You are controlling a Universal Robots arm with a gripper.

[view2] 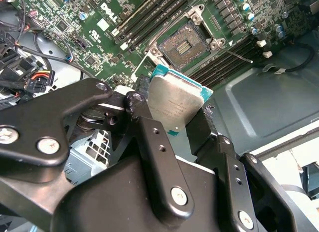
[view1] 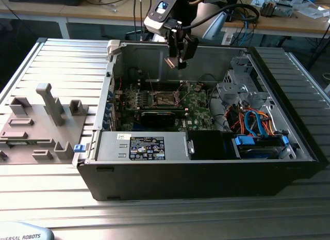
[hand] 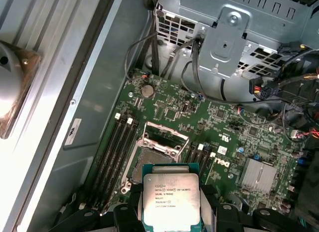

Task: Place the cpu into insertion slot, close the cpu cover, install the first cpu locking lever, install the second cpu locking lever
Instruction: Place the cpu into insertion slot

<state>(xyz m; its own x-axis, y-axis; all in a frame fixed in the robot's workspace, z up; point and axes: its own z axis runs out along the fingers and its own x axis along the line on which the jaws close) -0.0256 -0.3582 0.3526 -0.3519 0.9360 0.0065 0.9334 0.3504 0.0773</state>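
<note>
Holding the cpu (view2: pixel 174 105) right now: my fingers (view2: pixel 152 137) are closed down to cpu width and pinching it by two opposite edges, so I'm not touching the silver lid face or the contact side. I'm carrying it lid toward the wrist and contacts facing down at the board (view2: pixel 99 32), since that's the way it has to seat. In the exterior view I'm hanging up near the top rim of the open case (view1: pixel 206 162), well apart from the board and touching nothing. The case is lying on its side on the tabletop (view1: pixel 154 214) with the open face up, which is why I'm coming in from above. The slot (view2: pixel 182 45) is sitting mid-board between the two banks of memory slots (hand: pixel 117 152), with its contact field showing bare. From that I'm judging the cover (hand: pixel 165 138) is swung up off it, and that silver frame standing at the slot's edge looks like it, though I can't be sure of its angle. My read: I'm on step one, in the approach. The cpu isn't lined up over the slot yet and isn't seated, and the closing and locking steps aren't started.
</note>
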